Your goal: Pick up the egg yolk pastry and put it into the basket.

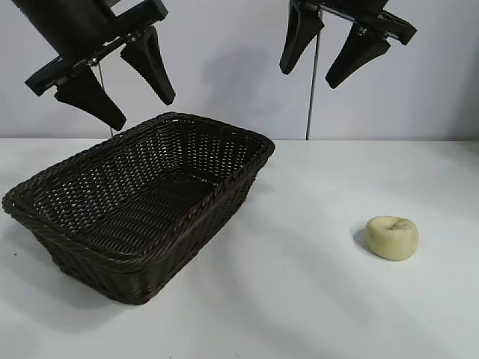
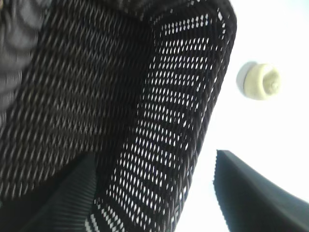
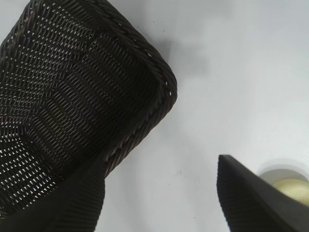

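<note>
The egg yolk pastry (image 1: 392,237), a small pale yellow lump, lies on the white table at the right front. It also shows in the left wrist view (image 2: 261,81) and, partly hidden behind a finger, in the right wrist view (image 3: 291,187). The dark brown wicker basket (image 1: 187,217) stands at the left, empty; it fills the left wrist view (image 2: 183,121) and shows in the right wrist view (image 3: 145,58). My left gripper (image 1: 142,108) hangs open high above the basket's back left. My right gripper (image 1: 305,76) hangs open high at the back, above and behind the pastry.
The white table (image 1: 299,299) runs to a pale back wall. A thin vertical pole (image 1: 310,97) stands at the back beneath the right arm.
</note>
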Robot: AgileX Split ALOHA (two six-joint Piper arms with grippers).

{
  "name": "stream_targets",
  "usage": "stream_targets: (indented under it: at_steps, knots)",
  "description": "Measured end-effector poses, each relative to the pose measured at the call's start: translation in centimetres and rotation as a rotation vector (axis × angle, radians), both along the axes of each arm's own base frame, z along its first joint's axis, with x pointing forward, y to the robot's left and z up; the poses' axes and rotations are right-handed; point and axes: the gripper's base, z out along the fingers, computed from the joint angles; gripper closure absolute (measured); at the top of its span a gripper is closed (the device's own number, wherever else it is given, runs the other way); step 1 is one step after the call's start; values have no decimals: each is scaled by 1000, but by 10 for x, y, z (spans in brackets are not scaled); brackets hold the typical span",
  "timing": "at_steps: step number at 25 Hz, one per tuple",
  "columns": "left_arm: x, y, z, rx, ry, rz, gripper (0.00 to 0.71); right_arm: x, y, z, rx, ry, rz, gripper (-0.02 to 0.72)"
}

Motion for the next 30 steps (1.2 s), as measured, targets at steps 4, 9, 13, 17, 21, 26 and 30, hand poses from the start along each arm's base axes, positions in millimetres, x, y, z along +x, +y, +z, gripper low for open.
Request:
stream_targets:
  at_steps: [4, 9, 13, 17, 21, 26, 30]
  knots:
    - [-6, 2, 7, -7, 28, 40, 205, 0, 0, 0, 0, 0, 0, 220]
    - [-26, 12, 16, 34, 43, 94, 205, 0, 0, 0, 0, 0, 0, 220]
    - [-52, 21, 14, 55, 65, 134, 205, 0, 0, 0, 0, 0, 0, 220]
    - [-78, 32, 15, 56, 53, 219, 205, 0, 0, 0, 0, 0, 0, 220]
    - [-99, 43, 4, 81, 78, 346, 205, 0, 0, 0, 0, 1, 0, 220]
    - [-110, 50, -22, 87, 140, 519, 205, 0, 0, 0, -1, 2, 1, 220]
    - [-115, 54, -40, 66, 179, 664, 205, 0, 0, 0, -1, 2, 1, 220]
